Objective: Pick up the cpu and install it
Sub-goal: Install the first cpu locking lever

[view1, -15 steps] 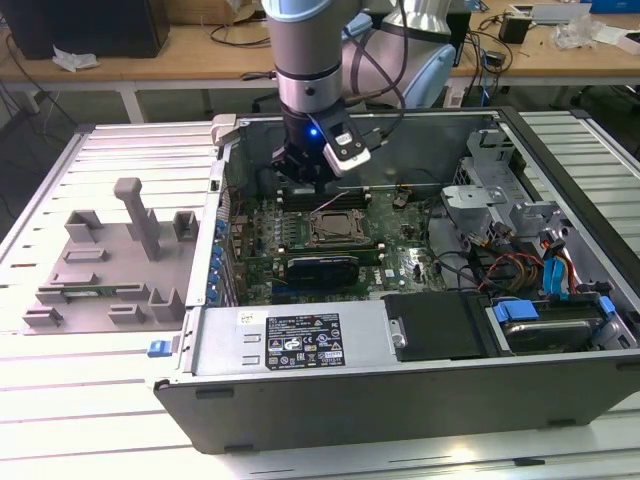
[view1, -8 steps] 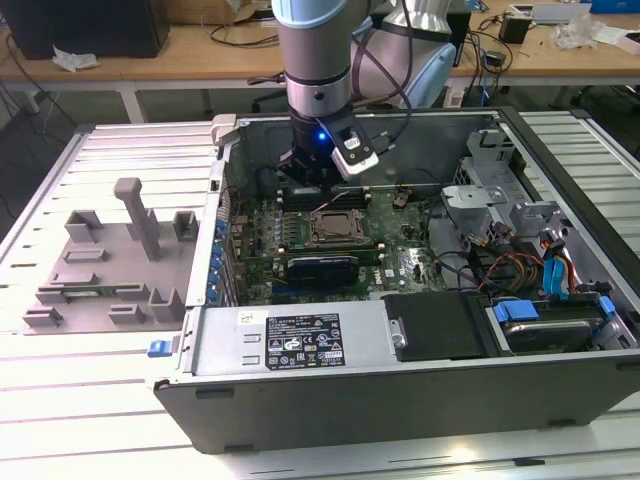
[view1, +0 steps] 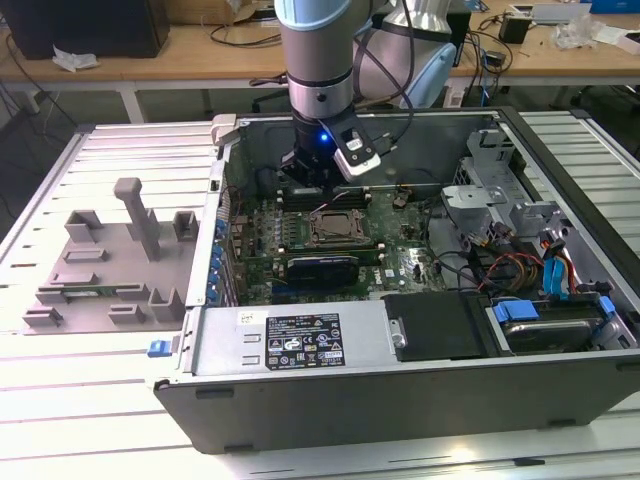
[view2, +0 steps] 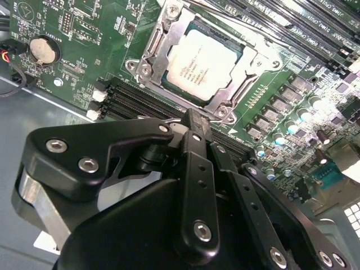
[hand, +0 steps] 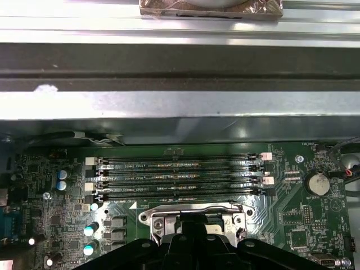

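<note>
Going left to right in the exterior view: a grey plastic tray (view1: 110,260) of upright blocks lies on the slatted table (view1: 60,420), then the open metal computer case (view1: 300,345), with the arm at its twelve o'clock edge. The cpu (view2: 205,63), flat, square and silvery, already sits in the socket frame (view2: 154,48). The tool (view2: 194,121) hangs just beside it, fingers pressed together and empty. Seating looks square; any pressing should stay gentle and level.

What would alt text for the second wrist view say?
A silvery cpu sits inside its metal socket frame on a green circuit board. The robot's black gripper fills the foreground, close to the socket.
</note>
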`<state>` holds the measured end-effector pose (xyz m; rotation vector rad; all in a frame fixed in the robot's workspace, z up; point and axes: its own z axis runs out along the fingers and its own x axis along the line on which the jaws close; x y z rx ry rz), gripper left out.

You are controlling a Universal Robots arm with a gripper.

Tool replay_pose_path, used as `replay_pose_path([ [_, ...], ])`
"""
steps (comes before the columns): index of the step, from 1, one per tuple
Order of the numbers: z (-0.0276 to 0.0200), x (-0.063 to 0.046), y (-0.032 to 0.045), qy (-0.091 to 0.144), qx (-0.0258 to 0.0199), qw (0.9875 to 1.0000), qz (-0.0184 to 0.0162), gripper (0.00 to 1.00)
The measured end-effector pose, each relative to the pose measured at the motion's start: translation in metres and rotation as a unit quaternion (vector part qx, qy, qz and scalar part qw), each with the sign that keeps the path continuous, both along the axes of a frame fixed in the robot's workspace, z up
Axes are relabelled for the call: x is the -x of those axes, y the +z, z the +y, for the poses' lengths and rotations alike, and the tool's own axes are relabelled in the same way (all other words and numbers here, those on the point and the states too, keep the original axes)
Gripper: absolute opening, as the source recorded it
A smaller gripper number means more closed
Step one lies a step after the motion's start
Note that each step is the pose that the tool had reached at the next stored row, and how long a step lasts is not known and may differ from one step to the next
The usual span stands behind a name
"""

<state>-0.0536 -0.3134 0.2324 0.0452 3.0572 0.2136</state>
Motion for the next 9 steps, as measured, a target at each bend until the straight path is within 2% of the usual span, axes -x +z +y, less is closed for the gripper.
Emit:
replay_pose_path([
  [9, 0.0003, -0.0011, -0.0009, -0.005, -0.0001, 1.0, -0.0001, 0.11],
])
